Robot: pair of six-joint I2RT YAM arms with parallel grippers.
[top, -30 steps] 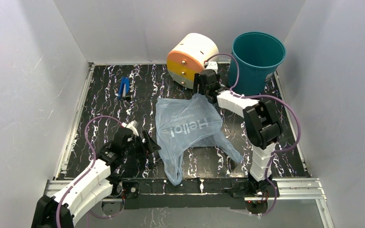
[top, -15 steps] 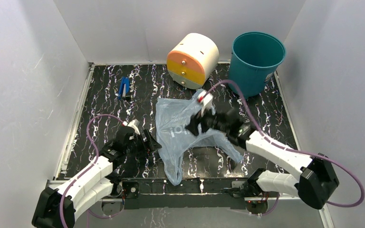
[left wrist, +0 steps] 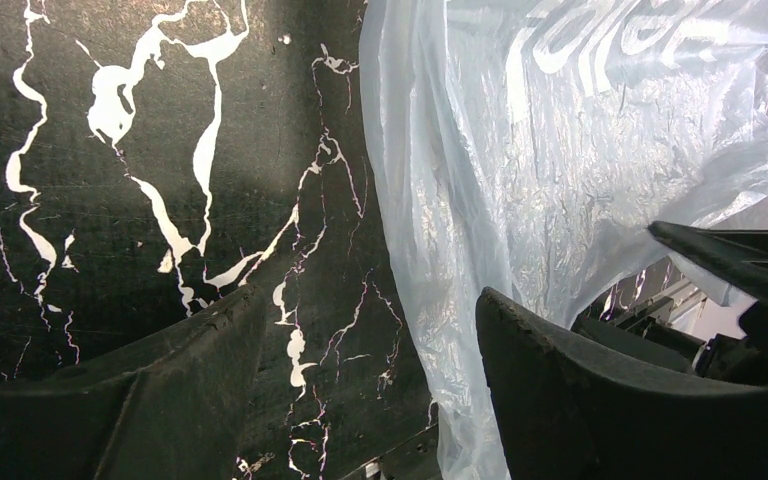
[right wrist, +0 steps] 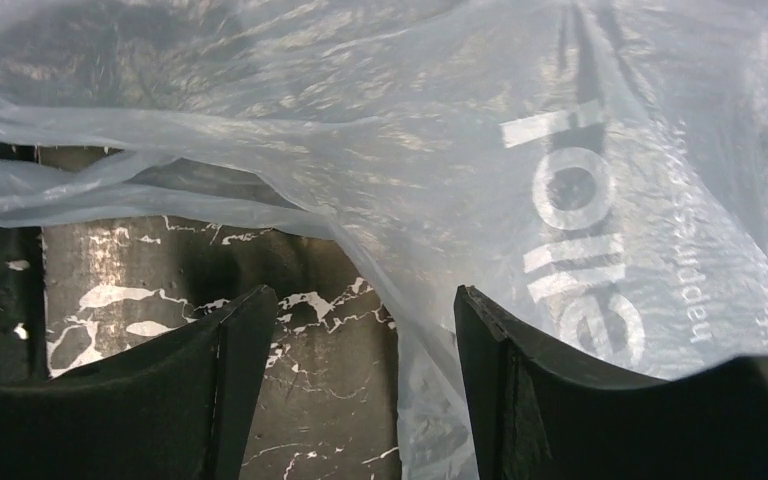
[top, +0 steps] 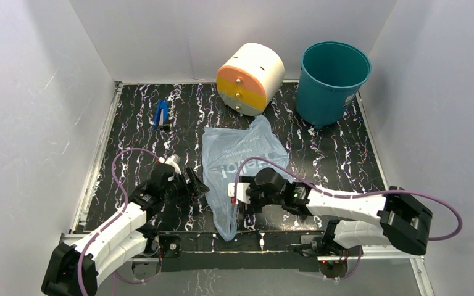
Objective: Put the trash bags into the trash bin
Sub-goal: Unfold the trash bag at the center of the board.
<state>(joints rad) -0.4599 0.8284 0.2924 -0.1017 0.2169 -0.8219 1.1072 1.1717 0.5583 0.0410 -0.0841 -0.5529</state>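
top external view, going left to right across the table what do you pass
small blue tool → left gripper → trash bag → trash bin. Left out: the cream-and-orange drum and the right gripper, which share the bag's span.

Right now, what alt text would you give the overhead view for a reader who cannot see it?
A light-blue plastic bag lies flat on a black marbled table, the open left claw at its near-left edge and the open right claw over its near end. A teal bin stands at the far right, next to a cream-and-orange drum.
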